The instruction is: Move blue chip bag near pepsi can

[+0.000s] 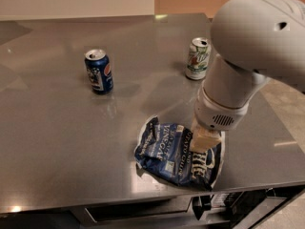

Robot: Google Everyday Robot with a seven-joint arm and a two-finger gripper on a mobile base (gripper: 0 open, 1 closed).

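The blue chip bag (174, 154) lies crumpled near the table's front edge, right of centre. My gripper (204, 144) comes down from the big white arm (248, 46) onto the bag's right part and is closing on it; one beige finger (206, 136) shows against the foil. The pepsi can (99, 71) stands upright at the far left, well apart from the bag and the gripper.
A white-and-green can (198, 58) stands upright at the back, just left of my arm. The steel table (57, 142) ends right below the bag, with dark shelving (209, 206) under its front edge. The floor lies off to the right.
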